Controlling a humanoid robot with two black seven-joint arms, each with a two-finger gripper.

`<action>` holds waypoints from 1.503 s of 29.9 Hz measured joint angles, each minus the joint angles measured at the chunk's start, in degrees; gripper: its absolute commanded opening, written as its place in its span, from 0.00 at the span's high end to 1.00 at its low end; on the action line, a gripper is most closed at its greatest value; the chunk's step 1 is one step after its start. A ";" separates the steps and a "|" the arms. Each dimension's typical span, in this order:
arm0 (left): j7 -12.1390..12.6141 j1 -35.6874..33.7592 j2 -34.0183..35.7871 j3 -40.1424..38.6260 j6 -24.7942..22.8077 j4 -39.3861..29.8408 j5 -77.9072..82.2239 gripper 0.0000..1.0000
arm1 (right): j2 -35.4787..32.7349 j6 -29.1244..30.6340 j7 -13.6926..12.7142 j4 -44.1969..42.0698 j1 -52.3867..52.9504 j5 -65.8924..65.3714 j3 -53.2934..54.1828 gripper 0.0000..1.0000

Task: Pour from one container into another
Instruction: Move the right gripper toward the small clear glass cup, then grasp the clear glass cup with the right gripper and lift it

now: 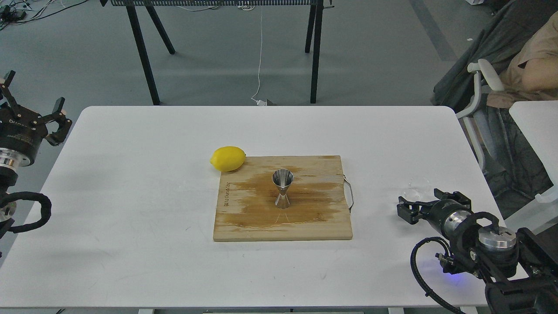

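White table (130, 183), wooden cutting board (244, 218) at centre (wet-stained). Steel jigger (282, 188): upright on board, lemon (228, 158) at its far-left corner. Clear glass cup (416, 186): on table, right side, just beyond right gripper (425, 205), fingers apart and not yet around it. Left gripper (32, 102): fingers spread, empty, well apart. Nearer arm: right; jigger lies to the cup's left.

The glass cup (417, 186), just beyond the right pincer (425, 203), is so clear against the white surface (130, 183) that only a faint outline shows; whether it holds liquid cannot be told. The left pincer (32, 102) is partly cut off by the left edge. The right arm runs out at the bottom right corner.
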 measured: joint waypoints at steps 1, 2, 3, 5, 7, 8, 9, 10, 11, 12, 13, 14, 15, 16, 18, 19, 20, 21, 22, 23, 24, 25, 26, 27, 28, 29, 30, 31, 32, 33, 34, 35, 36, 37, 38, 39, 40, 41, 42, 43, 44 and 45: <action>0.00 0.01 -0.02 0.00 0.00 0.01 0.00 0.04 | 0.18 0.07 0.00 -0.41 0.17 -0.10 0.00 0.01; 0.00 0.02 -0.02 0.00 0.00 0.02 0.00 0.04 | 0.36 0.18 0.00 -0.85 0.33 -0.17 -0.03 0.01; 0.00 0.02 -0.02 0.00 0.00 0.03 0.00 0.04 | 0.50 0.27 0.00 -1.22 0.44 -0.20 -0.11 0.01; 0.00 0.04 -0.05 0.03 0.00 0.10 0.04 0.04 | 0.68 0.41 0.00 -1.92 0.68 -0.23 -0.33 0.02; 0.00 0.12 -0.11 0.07 0.00 0.17 0.13 0.04 | 0.73 0.53 0.00 -2.59 1.19 -0.24 -0.44 0.02; 0.00 0.15 -0.11 0.07 0.00 0.19 0.16 0.04 | 0.73 0.59 0.00 -3.02 1.54 -0.24 -0.51 0.02; 0.00 0.17 -0.12 0.07 0.00 0.19 0.17 0.03 | 0.74 0.63 0.00 -3.35 1.83 -0.25 -0.55 0.02; 0.00 0.18 -0.14 0.07 0.00 0.20 0.17 0.03 | 0.74 0.66 0.00 -3.65 2.16 -0.25 -0.58 0.02; 0.00 0.19 -0.17 0.08 0.00 0.20 0.18 0.03 | 0.74 0.68 0.00 -3.89 2.50 -0.25 -0.60 0.02; 0.00 0.20 -0.19 0.08 0.00 0.20 0.18 0.03 | 0.77 0.71 0.00 -4.15 2.87 -0.25 -0.62 0.02; 0.00 0.20 -0.20 0.09 0.00 0.20 0.18 0.03 | 0.80 0.76 0.00 -4.42 3.17 -0.25 -0.67 0.02; 0.00 0.20 -0.20 0.09 0.00 0.20 0.18 0.03 | 0.82 0.77 0.02 -4.72 3.49 -0.26 -0.73 0.02; 0.00 0.20 -0.20 0.09 0.00 0.20 0.18 0.03 | 0.86 0.78 0.04 -4.97 3.80 -0.31 -0.75 0.02; 0.00 0.20 -0.21 0.09 0.00 0.20 0.18 0.03 | 0.97 0.81 0.06 -5.25 4.13 -0.44 -0.76 0.02; 0.00 0.20 -0.21 0.06 0.00 0.20 0.18 0.03 | 1.23 0.81 0.05 -5.83 4.59 -1.11 -0.79 0.03; 0.00 0.20 -0.21 0.04 0.00 0.20 0.18 0.03 | 1.37 0.81 0.05 -6.00 4.71 -1.38 -0.79 0.04; 0.00 0.19 -0.21 0.03 0.00 0.20 0.18 0.03 | 1.57 0.81 0.03 -6.14 4.80 -1.62 -0.79 0.04; 0.00 0.18 -0.21 0.02 0.00 0.20 0.18 0.03 | 1.72 0.81 0.01 -6.23 4.86 -1.76 -0.79 0.04; 0.00 0.18 -0.21 0.01 0.00 0.20 0.18 0.03 | 1.80 0.81 0.00 -6.32 4.90 -1.85 -0.79 0.04; 0.00 0.18 -0.21 0.00 0.00 0.20 0.18 0.03 | 1.86 0.81 -0.01 -6.43 4.93 -1.93 -0.80 0.04; 0.00 0.18 -0.21 0.00 0.00 0.20 0.18 0.03 | 1.91 0.81 -0.01 -6.52 4.93 -1.98 -0.80 0.04; 0.00 0.18 -0.20 0.00 0.00 0.23 0.18 0.03 | 1.97 0.81 -0.01 -6.56 4.93 -2.10 -0.79 0.05; 0.00 0.18 -0.20 0.00 0.00 0.25 0.18 0.03 | 2.02 0.81 -0.02 -6.57 4.94 -2.27 -0.79 0.06; 0.00 0.18 -0.20 0.00 0.00 0.29 0.17 0.03 | 2.09 0.81 -0.02 -6.58 4.94 -2.52 -0.79 0.07; 0.00 0.18 -0.20 0.00 0.00 0.39 0.16 0.03 | 2.18 0.81 -0.02 -6.59 4.94 -2.74 -0.79 0.08; 0.00 0.18 -0.20 0.00 0.00 0.57 0.15 0.03 | 2.24 0.81 -0.02 -6.59 4.94 -2.89 -0.79 0.09; 0.00 0.18 -0.29 0.00 0.00 0.85 0.14 0.03 | 2.28 0.81 -0.02 -6.59 4.95 -3.01 -0.79 0.09; 0.00 0.19 -0.53 -0.01 0.00 1.12 0.15 0.03 | 2.30 0.81 -0.01 -6.59 4.95 -3.08 -0.79 0.10; 0.00 0.24 -0.85 -0.01 0.00 1.48 0.15 0.03 | 2.32 0.82 0.01 -6.59 4.95 -3.11 -0.79 0.10; 0.00 0.27 -1.10 -0.01 0.00 1.85 0.15 0.03 | 2.34 0.84 0.03 -6.60 4.95 -3.12 -0.79 0.11; 0.00 0.28 -1.26 -0.01 0.00 2.09 0.15 0.03 | 2.35 0.86 0.05 -6.60 4.95 -3.16 -0.79 0.11; 0.00 0.28 -1.40 -0.01 0.00 2.30 0.15 0.03 | 2.35 0.88 0.05 -6.60 4.97 -3.18 -0.79 0.11; 0.00 0.29 -1.49 -0.01 0.00 2.43 0.15 0.03 | 2.35 0.88 0.06 -6.60 4.98 -3.21 -0.79 0.12; 0.00 0.29 -1.54 -0.01 0.00 2.50 0.15 0.03 | 2.35 0.91 0.06 -6.60 4.99 -3.29 -0.79 0.12; 0.00 0.29 -1.58 0.00 0.00 2.55 0.15 0.03 | 2.35 0.98 0.07 -6.60 5.02 -3.49 -0.79 0.12; 0.00 0.29 -1.59 0.00 0.00 2.60 0.15 0.03 | 2.35 1.06 0.07 -6.60 5.08 -3.73 -0.79 0.12; 0.00 0.29 -1.60 0.00 0.00 2.61 0.15 0.03 | 2.35 1.13 0.07 -6.60 5.15 -4.02 -0.79 0.12; 0.00 0.29 -1.60 0.00 0.00 2.62 0.15 0.03 | 2.36 1.19 0.07 -6.60 5.20 -4.22 -0.79 0.12; 0.00 0.29 -1.61 0.00 0.00 2.63 0.16 0.03 | 2.38 1.22 0.07 -6.60 5.24 -4.32 -0.79 0.14; 0.00 0.29 -1.61 0.00 0.00 2.64 0.16 0.03 | 2.40 1.24 0.07 -6.60 5.27 -4.40 -0.79 0.16; 0.00 0.29 -1.62 0.00 0.00 2.65 0.16 0.03 | 2.41 1.24 0.07 -6.60 5.29 -4.43 -0.79 0.16; 0.00 0.29 -1.62 0.00 0.00 2.66 0.17 0.03 | 2.42 1.24 0.07 -6.60 5.30 -4.45 -0.79 0.16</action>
